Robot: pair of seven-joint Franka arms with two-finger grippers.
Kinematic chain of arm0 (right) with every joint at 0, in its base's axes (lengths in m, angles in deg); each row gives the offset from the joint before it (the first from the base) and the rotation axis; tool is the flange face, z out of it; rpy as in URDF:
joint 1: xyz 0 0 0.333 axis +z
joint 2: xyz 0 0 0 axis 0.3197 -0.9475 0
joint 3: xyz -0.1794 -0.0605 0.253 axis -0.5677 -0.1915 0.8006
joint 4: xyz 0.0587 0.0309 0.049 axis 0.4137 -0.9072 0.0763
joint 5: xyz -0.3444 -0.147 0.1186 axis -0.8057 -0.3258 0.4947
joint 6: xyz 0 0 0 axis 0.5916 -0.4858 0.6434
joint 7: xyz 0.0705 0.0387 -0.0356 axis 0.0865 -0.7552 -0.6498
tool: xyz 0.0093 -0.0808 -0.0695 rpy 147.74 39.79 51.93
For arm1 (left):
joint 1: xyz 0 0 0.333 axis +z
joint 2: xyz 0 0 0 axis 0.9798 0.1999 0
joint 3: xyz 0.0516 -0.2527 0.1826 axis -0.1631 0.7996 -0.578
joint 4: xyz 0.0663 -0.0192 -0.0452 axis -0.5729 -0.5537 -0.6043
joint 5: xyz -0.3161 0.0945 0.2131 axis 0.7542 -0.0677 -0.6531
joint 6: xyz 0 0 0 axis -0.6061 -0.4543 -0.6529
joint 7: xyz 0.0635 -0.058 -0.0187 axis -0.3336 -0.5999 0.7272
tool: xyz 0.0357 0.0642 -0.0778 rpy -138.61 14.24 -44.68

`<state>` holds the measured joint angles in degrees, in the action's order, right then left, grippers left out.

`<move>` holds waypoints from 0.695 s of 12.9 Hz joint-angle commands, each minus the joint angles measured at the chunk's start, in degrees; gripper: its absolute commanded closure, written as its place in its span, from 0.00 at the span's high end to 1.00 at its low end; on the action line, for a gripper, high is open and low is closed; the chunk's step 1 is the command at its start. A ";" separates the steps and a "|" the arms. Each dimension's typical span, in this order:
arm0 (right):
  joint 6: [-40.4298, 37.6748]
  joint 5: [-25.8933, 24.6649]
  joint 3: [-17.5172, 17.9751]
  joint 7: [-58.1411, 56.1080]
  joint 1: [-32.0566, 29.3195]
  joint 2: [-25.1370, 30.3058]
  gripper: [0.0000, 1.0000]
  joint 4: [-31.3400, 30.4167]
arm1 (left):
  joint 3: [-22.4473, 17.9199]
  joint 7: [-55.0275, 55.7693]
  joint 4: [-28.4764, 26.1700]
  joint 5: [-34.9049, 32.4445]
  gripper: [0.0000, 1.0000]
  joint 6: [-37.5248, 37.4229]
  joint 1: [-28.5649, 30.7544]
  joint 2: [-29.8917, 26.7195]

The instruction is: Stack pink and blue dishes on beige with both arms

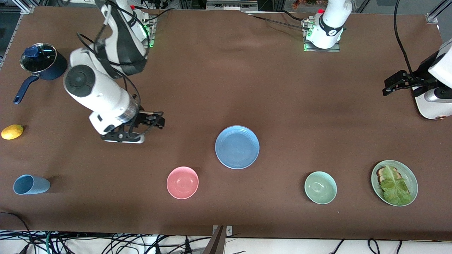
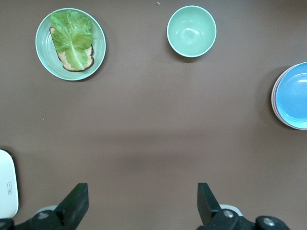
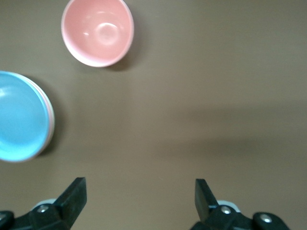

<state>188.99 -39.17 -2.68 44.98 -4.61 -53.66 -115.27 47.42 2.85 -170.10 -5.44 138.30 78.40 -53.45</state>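
Note:
The blue plate (image 1: pixel 237 147) lies flat in the middle of the table, on top of a stack. A thin pink rim (image 3: pixel 48 120) of the pink plate shows just under the blue plate (image 3: pixel 19 117) in the right wrist view. The beige plate is hidden. My right gripper (image 1: pixel 157 121) hangs open and holds nothing, over bare table toward the right arm's end from the stack. My left gripper (image 1: pixel 388 86) is open and holds nothing at the left arm's end of the table, well away from the stack. Each wrist view shows bare cloth between the open fingers of the left gripper (image 2: pixel 143 201) and the right gripper (image 3: pixel 139 196).
A pink bowl (image 1: pixel 182 182) and a green bowl (image 1: pixel 320 187) sit nearer the front camera than the stack. A pale green oval plate (image 1: pixel 408 173) carries bread and lettuce. A blue cup (image 1: pixel 30 184), a lemon (image 1: pixel 12 132) and a lidded dark blue pot (image 1: pixel 40 61) are at the right arm's end.

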 commanded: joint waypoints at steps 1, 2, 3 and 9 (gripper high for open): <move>-6.59 -0.40 0.90 -7.13 -4.79 7.96 1.00 -3.77 | -0.44 -1.07 1.31 1.01 1.00 -0.11 -0.28 0.61; -7.49 -0.40 0.64 -9.94 -6.37 9.37 1.00 -3.59 | -0.44 -1.07 1.31 1.01 1.00 -0.11 -0.28 0.61; -8.45 -0.40 0.73 -13.19 -8.74 10.60 1.00 -3.42 | -0.44 -1.07 1.31 1.01 1.00 -0.11 -0.28 0.61; -16.01 -2.32 -1.29 -21.04 -12.80 12.55 1.00 -1.22 | -0.35 -1.07 1.31 1.19 1.00 -0.20 -0.28 0.61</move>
<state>174.84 -39.57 -3.90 25.21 -17.05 -42.05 -116.46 47.41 2.85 -170.03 -5.44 138.32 78.35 -53.40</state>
